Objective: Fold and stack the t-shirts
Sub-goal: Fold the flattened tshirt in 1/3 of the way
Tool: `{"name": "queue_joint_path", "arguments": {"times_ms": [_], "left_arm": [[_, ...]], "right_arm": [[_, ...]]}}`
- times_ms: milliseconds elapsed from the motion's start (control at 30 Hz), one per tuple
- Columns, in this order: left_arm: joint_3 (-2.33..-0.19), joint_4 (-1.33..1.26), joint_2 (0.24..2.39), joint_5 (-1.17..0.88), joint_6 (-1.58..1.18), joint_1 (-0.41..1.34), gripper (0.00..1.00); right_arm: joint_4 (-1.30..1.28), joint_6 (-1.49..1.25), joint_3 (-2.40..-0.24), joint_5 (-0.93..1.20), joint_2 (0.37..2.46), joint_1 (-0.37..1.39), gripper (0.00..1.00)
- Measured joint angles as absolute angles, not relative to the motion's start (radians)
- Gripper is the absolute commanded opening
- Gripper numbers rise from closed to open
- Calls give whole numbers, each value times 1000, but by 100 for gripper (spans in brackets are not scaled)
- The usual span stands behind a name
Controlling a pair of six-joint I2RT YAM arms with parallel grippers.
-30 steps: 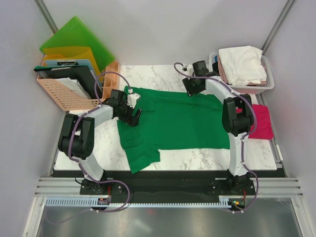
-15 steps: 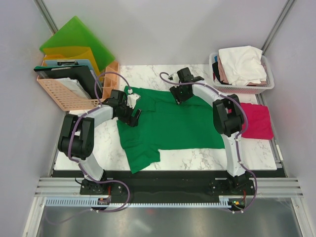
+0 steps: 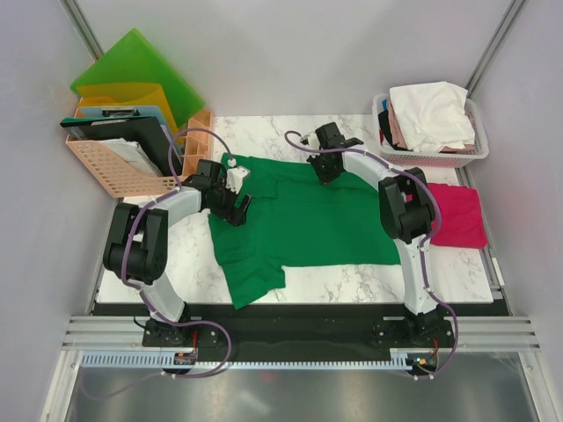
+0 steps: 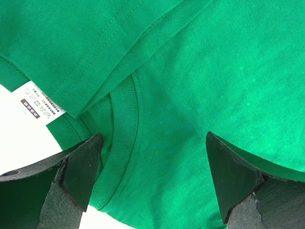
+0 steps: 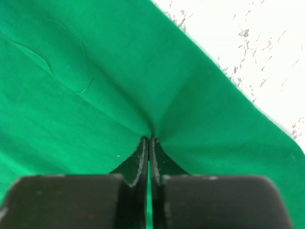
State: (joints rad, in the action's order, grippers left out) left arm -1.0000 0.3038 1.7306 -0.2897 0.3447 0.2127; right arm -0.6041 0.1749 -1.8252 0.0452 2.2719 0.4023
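A deep green t-shirt [image 3: 308, 220] lies spread on the marble table [image 3: 264, 127], one sleeve hanging towards the near edge. My left gripper [image 3: 234, 192] hovers open over its left end; in the left wrist view the ribbed collar [image 4: 121, 138] and a white care label [image 4: 38, 102] sit between and beside the wide fingers [image 4: 153, 143]. My right gripper [image 3: 327, 169] is at the shirt's far edge, shut on a pinch of green cloth [image 5: 149, 139] that puckers at the tips. A magenta-red t-shirt [image 3: 462, 215] lies folded at the right.
A white basket [image 3: 479, 148] at the back right holds white and pale pink tees [image 3: 431, 110]. A peach rack [image 3: 114, 163] with folders and a green sheet [image 3: 132, 66] stands at the back left. Bare marble [image 5: 248, 57] shows beyond the shirt's far edge.
My right gripper has swung left from near the basket along the shirt's far edge and closed on the green cloth. The left arm has stayed still.
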Motion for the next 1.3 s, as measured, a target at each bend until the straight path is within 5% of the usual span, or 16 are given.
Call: {"name": "queue_joint_path", "arguments": {"times_ms": [533,600,667,700,1067,1300], "left_arm": [[-999,304,1731,-290,345,213,96],[-999,304,1731,-290,345,213,96],[-999,304,1731,-291,345,213,96],[-999,304,1731,-291,345,213,96],[-995,301,1731,-291,353,213,95],[-988,282,1731,-298,359,213,95]], "right_arm": [[-598,172,-1761,36,2168,420,2],[-601,171,-1762,38,2146,422,40],[-609,174,-1764,47,2133,422,66],[-613,177,-1764,49,2130,422,69],[-649,142,-1557,64,1964,383,68],[-635,71,-1369,356,1711,43,69]]}}
